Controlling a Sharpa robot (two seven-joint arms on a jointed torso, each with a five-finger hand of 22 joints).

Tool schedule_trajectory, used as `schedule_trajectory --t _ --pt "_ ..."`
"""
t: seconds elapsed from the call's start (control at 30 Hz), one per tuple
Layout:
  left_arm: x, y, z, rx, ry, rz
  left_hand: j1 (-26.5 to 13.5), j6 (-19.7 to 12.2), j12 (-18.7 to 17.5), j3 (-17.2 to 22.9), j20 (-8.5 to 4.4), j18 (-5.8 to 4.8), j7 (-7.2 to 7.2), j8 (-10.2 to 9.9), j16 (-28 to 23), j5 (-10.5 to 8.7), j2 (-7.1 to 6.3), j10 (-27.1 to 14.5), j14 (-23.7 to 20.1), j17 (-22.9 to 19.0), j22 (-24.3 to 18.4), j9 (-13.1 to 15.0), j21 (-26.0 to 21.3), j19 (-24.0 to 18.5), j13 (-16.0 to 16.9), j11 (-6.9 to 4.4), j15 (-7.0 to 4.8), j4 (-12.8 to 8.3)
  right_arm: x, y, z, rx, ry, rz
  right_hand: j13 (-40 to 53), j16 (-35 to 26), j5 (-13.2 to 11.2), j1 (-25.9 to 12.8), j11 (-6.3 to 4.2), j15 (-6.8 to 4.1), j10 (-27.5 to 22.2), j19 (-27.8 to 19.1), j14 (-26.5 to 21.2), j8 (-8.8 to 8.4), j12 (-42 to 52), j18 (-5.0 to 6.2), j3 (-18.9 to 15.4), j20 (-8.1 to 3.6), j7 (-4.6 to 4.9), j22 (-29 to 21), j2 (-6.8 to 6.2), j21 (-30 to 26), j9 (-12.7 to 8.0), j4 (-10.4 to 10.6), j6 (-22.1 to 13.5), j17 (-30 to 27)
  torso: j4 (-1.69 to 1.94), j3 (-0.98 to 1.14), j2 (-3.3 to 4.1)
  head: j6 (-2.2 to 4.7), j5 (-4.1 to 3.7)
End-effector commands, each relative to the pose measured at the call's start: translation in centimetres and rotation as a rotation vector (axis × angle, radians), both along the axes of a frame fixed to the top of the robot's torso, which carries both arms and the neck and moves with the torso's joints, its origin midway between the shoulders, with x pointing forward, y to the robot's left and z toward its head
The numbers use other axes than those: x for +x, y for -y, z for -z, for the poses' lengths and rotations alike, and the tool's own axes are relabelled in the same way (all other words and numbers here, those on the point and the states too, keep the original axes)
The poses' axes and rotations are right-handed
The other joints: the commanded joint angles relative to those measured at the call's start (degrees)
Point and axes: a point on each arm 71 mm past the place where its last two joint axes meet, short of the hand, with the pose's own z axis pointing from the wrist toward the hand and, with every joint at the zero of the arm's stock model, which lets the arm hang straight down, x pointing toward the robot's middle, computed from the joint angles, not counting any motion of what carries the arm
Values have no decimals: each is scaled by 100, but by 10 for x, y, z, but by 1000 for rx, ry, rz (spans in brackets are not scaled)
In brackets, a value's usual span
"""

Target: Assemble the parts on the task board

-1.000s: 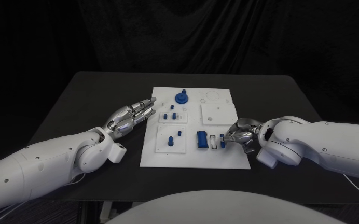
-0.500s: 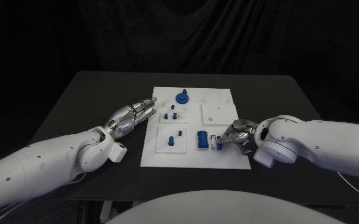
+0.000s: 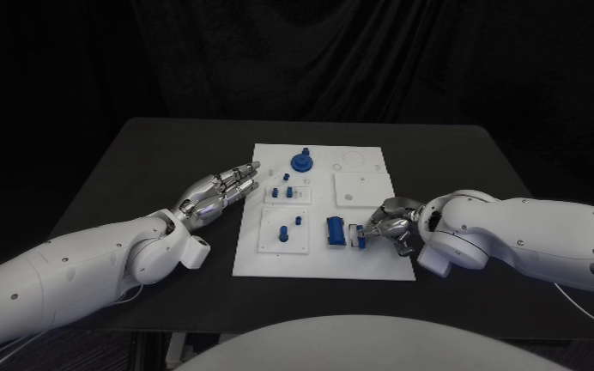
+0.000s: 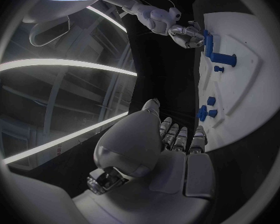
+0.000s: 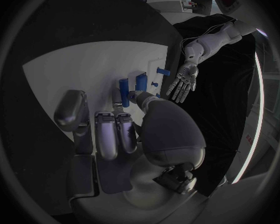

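Observation:
The white task board (image 3: 372,264) lies in the middle of the black table. On it are a blue block (image 3: 334,230), a round blue part (image 3: 301,162) at the far edge, and small blue pegs (image 3: 282,234). My right hand (image 3: 394,223) is over the board's near right part, just right of the block. Its thumb and a finger pinch a small blue part (image 3: 359,235), which the right wrist view shows as the blue part (image 5: 124,92) beside the block (image 5: 141,79). My left hand (image 3: 221,191) is open with its fingers stretched out, at the board's left edge.
Three raised white plates (image 3: 361,189) sit on the board, one on its right half and two on its left. More small blue pegs (image 3: 280,189) stand close to the left fingertips. Black table (image 3: 148,156) surrounds the board, and a dark curtain hangs behind it.
My right hand has edged left toward the blue block, and the small blue part now shows at its fingertips. The left hand has not moved.

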Motion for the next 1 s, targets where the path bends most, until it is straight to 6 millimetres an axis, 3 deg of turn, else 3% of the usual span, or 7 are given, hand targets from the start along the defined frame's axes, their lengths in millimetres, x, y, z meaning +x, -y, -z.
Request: schedule_trajectory --t 0.03,0.17,0.23,0.73,1.0 --pt "-1 2 -1 -17 1 11 -33 -24 24 31 39 56 -4 34 -39 -31 -39 -17 -2 -9 -6 5 -20 -4 9 41 34 -3 0 0 1 0 -6 -1 1510 11 -69 -77 31 40 598 -9 529 35 15 78 -18 37 -9 747 -10 -28 2 36 -22 1122 0 -1 0 1 -2" --pt "-1 2 0 -17 -1 12 -33 -24 24 31 39 56 -4 34 -39 -31 -39 -17 -2 -9 -6 5 -20 -4 9 41 34 -3 0 -1 1 -11 -5 -6 1510 9 -349 -195 36 45 598 -14 527 21 15 80 -81 41 -5 743 -4 -41 -16 117 -45 1114 -2 1 0 1 1" --pt "-1 3 0 -18 -2 13 -33 -24 24 31 39 56 -4 34 -39 -31 -39 -17 -2 -9 -6 5 -20 -4 9 41 34 -3 1 -1 2 -17 -6 -10 1510 6 -707 -332 43 52 598 -20 524 2 15 84 -170 47 1 736 -7 -64 -39 227 -61 1102 -4 1 0 1 2" --pt "-1 4 1 -20 -8 19 -36 -23 21 33 45 56 -4 34 -39 -33 -39 -18 -2 -9 -6 5 -20 -4 8 44 42 -4 3 -3 3 -31 -10 -19 1510 3 -1099 -511 52 59 598 -27 521 -26 15 89 -458 55 11 728 17 -97 -91 424 -76 1088 -1 -3 -6 1 27" --pt "-2 3 2 -19 -11 20 -42 -31 18 36 56 57 -3 33 -39 -36 -38 -19 -2 -9 -6 4 -20 -4 7 49 54 -4 5 1 1 -33 31 -5 1510 4 -1485 -639 61 67 598 -27 521 -34 15 90 -648 63 19 727 64 -106 -125 605 -71 1087 -3 -4 -5 1 46"
